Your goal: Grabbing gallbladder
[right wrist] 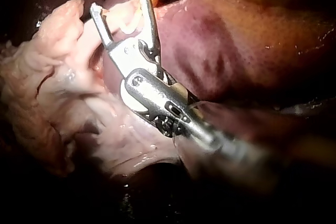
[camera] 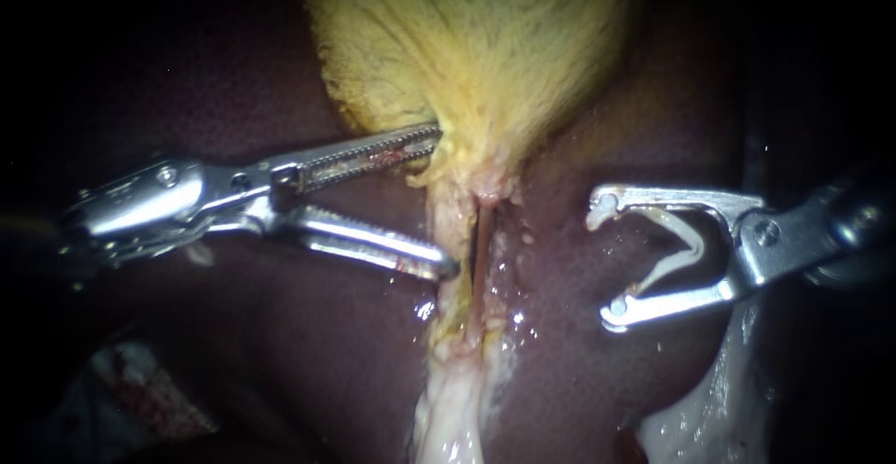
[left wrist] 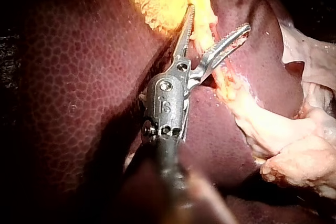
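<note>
Currently left instrument [camera: 446,201] spreading jaws at narrow lower end of yellow gallbladder [camera: 476,44], upper jaw touching its edge; gallbladder top running off view. Right instrument [camera: 605,259] hanging apart over liver [camera: 560,268], jaws gripping open white clip [camera: 686,245] from both sides; both shafts fading into dark

Scanning for lettering now, and there's very little: one small stamped mark on the hinge housing [left wrist: 165,103] of the left tool [left wrist: 219,18], showing in the left wrist view. Beyond that, no label, brand, number or sign can be read in any view.
</note>
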You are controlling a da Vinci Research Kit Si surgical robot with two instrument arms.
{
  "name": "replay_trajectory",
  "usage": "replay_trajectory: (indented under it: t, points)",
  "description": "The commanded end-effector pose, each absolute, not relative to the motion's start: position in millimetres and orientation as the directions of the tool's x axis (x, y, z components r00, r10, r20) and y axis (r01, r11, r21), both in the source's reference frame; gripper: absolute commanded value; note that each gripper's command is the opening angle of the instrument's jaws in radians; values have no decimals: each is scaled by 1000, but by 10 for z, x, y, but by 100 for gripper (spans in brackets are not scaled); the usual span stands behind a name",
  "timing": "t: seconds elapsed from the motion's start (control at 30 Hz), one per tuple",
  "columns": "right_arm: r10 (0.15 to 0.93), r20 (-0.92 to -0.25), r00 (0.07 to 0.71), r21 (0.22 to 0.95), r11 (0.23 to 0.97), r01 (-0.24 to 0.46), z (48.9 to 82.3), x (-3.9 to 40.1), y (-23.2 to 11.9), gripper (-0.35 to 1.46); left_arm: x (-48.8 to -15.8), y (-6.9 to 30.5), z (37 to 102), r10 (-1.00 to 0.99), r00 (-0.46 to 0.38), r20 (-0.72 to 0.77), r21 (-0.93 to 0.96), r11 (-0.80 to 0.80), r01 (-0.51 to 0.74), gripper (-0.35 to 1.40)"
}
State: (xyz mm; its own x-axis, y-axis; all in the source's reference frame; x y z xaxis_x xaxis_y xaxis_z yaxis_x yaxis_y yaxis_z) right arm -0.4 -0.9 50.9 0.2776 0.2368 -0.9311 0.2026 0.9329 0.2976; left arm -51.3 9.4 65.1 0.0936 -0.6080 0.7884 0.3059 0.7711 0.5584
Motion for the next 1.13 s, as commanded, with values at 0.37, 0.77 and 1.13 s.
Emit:
replay_trajectory:
  t: [0.37,0.77,1.13]
  points:
    - [237,-931,277,298,933,203,509,-4,-9,60,-496,94,652,-678,151,720,599,716,357,-35]
    - [237,-931,277,298,933,203,509,-4,-9,60,-490,95,655,-689,168,705,605,707,366,-35]
    - [237,-931,277,298,933,204,509,-4,-9,60,-490,95,654,-689,168,705,605,707,366,-35]
